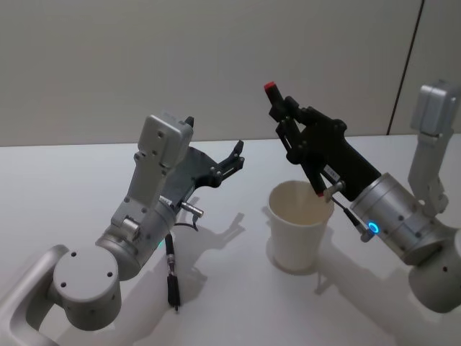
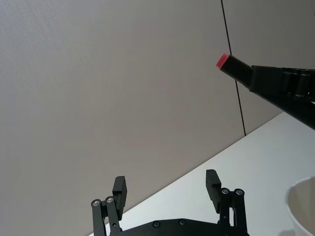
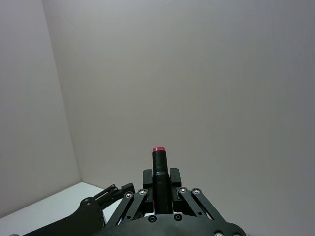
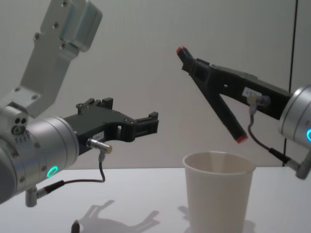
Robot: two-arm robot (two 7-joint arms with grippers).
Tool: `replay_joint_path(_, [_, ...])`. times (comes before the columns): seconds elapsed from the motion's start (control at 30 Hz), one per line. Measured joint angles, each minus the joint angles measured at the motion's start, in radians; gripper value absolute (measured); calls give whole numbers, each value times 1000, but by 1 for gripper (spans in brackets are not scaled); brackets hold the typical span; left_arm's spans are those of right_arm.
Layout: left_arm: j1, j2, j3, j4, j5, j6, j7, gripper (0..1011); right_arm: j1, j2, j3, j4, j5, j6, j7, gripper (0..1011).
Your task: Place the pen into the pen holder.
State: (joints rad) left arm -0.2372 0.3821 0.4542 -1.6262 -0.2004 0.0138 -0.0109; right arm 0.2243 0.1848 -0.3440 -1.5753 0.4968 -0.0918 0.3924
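Pen [image 4: 228, 119] above pen holder [image 4: 218, 194]; left jaws aside.

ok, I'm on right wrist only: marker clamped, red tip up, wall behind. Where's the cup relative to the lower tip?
Observer: The white paper cup stands upright on the table just under the lower red tip. The right gripper holds the marker tilted, with that tip above the right part of the mouth, not yet inside.
Operator: Left arm clear of the cup?
Observer: Yes. The left gripper hovers open and empty on the cup's left side, raised off the table and apart from the cup.
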Motion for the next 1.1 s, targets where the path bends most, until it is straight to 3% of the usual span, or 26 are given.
replay_joint_path(1.1, [0,0,0,0,0,0,0,1001,5,-3,2,33,-18,-49,-21,187])
